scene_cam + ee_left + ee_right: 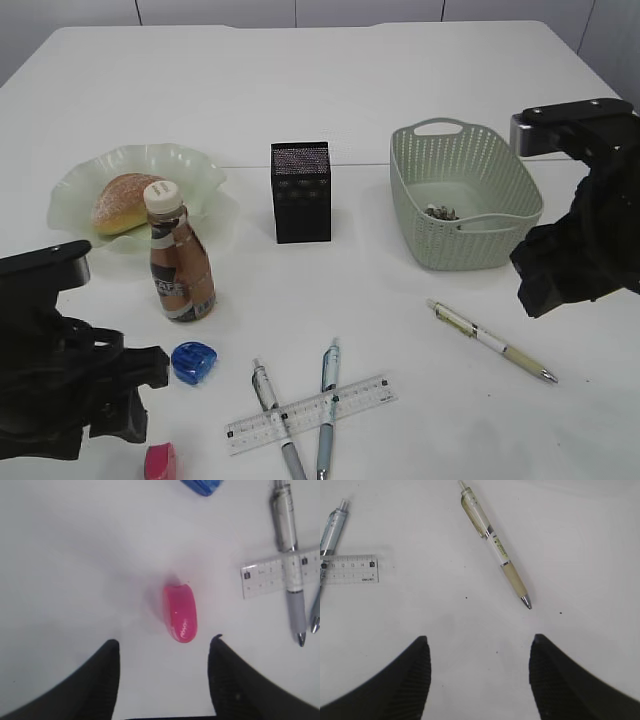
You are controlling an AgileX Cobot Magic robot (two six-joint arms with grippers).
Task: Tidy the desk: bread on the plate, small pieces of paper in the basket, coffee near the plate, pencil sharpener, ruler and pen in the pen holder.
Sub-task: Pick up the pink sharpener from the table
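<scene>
Two sharpeners [192, 362] — pens [327, 405], ruler [310, 414] loose

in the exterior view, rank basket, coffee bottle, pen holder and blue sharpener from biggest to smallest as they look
1. basket
2. coffee bottle and pen holder: look alike in size; the bottle stands nearer the camera, so unranked
3. blue sharpener

Pink sharpener [160, 462] is chopped off by the bottom edge of the exterior view, both pens' [290, 455] tips too; basket [465, 240] contents too small to identify.
</scene>
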